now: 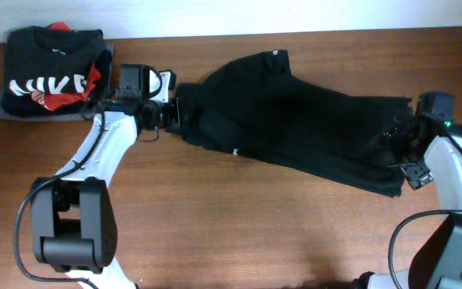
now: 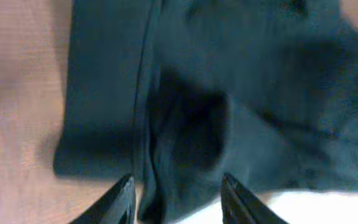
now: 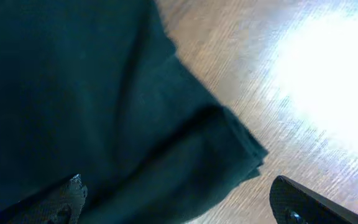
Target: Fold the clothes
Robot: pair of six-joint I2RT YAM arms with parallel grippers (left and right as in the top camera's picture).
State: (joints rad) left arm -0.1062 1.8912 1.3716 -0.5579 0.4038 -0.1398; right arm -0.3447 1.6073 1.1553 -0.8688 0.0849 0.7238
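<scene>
Where the shirt lies: the black shirt [image 1: 295, 120] stretches slantwise across the wooden desk [image 1: 239, 233], mostly flat. Its left end is near the stack in the far-left corner and its right end reaches toward the right edge.
Left end effector [image 1: 171, 112]: sits at the shirt's left end with its fingers partway apart, astride a ridge of cloth. The wrist view shows no pinch on the cloth.
Right end effector [image 1: 405, 152]: sits at the shirt's right end with its fingers spread wide over a doubled corner, holding nothing.
Step in hand: by the look of it, each arm must take hold of its own end before a fold can be carried over.
Doing it well: come down squarely on the hem and catch both layers of cloth. Lift the two ends level and together, so the slack middle does not bunch, then lay edge to edge.
Count: one loose shirt; one folded black top with white letters and red print [image 1: 50, 72], well apart from the work; two arms; two end effectors.
</scene>
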